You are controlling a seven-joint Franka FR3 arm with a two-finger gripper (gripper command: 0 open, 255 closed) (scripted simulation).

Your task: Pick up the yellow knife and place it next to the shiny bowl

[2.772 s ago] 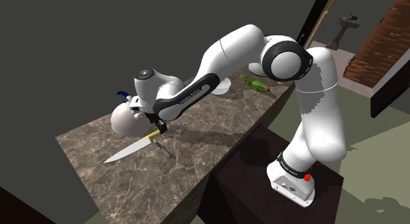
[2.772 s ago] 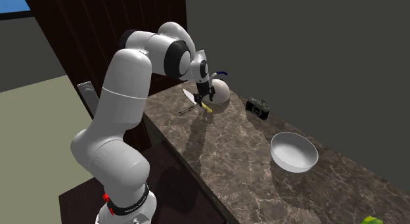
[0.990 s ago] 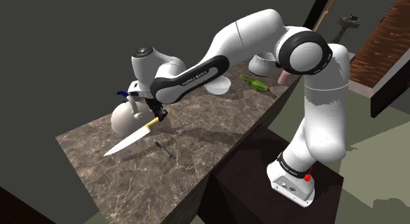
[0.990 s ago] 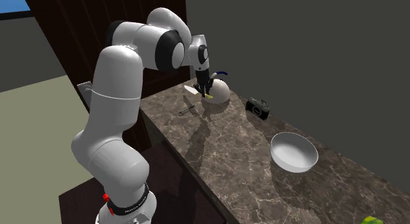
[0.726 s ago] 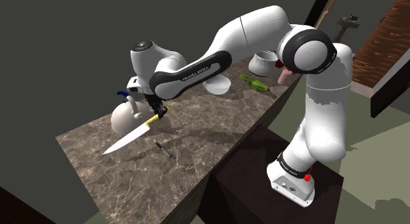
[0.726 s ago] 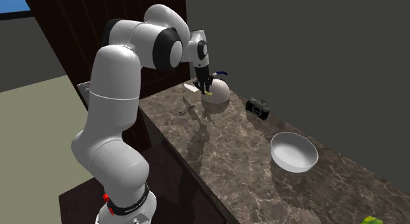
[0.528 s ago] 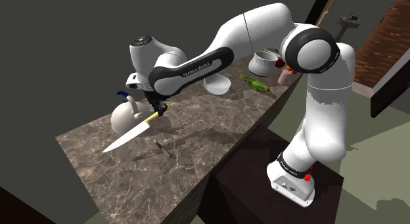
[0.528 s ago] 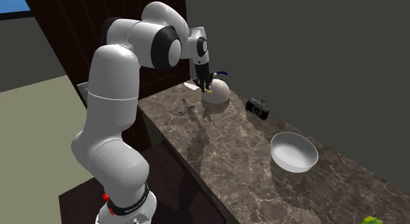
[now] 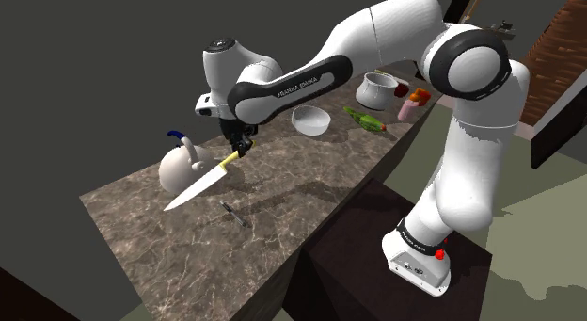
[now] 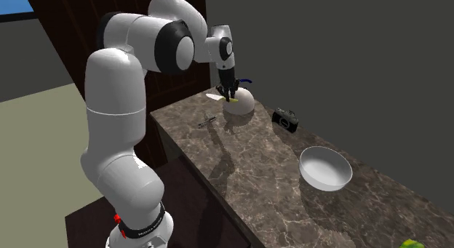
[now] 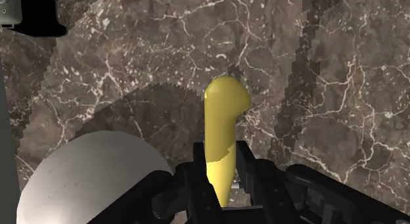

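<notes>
Shoulder view: you see the end effector (image 9: 241, 148) clamped on the yellow handle of the knife (image 9: 199, 184), up in the air over the bench (image 9: 310, 178).
Knife: long pale blade, tip tilted down, in front of the white kettle (image 9: 179, 170).
Bowl (image 9: 310, 120): white, open side up, well apart from the knife.
Jar (image 9: 378, 88): white, past the bowl; you cannot tell what is in it.
Change: before, the knife lay on the bench by the pen (image 9: 233, 214); now it hangs higher.
Wrist view: both fingers (image 11: 196, 180) squeeze the handle.
</notes>
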